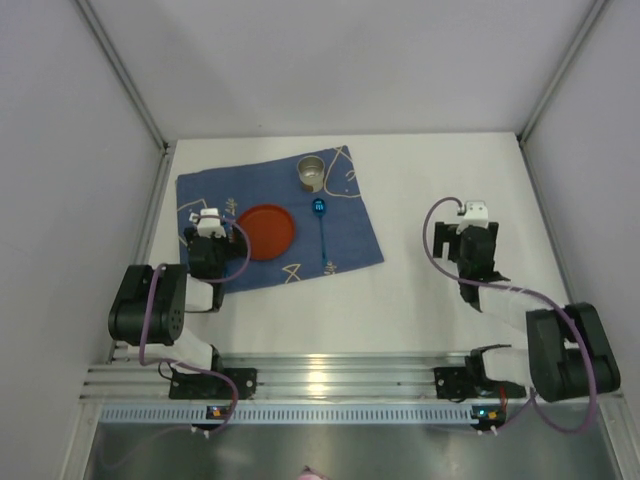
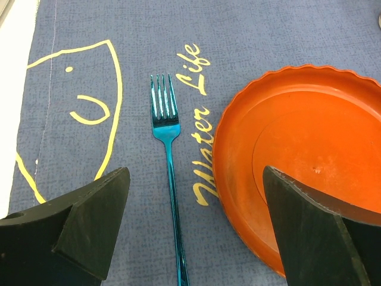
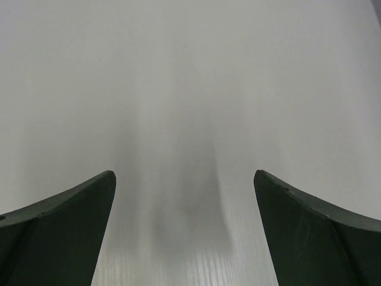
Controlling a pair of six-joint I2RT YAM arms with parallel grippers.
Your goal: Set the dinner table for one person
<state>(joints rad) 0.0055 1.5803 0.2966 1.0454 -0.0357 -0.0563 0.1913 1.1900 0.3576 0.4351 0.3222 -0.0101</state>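
Left tool (image 2: 195, 173) and right tool (image 3: 184, 176) spread wide, both empty.
The white surface (image 1: 440, 180) spans wall to wall beyond the arm bases; left tool hangs over a fork (image 2: 166, 149) and orange plate (image 2: 309, 161) on a blue cloth (image 1: 230, 190) toward its left edge, right tool toward the right.

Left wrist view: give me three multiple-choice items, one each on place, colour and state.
1. Relative to the plate, the fork lies: A on it; B beside it, on the cloth; C under it.
2. The plate is: A orange; B white; C green.
3. The left pincer is: A open; B shut on the fork; C shut on the plate.
Answers: 1 B, the fork rests on the cloth, clear of the rim; 2 A, its whole face is orange; 3 A, the jaws stand wide and the fork lies free.
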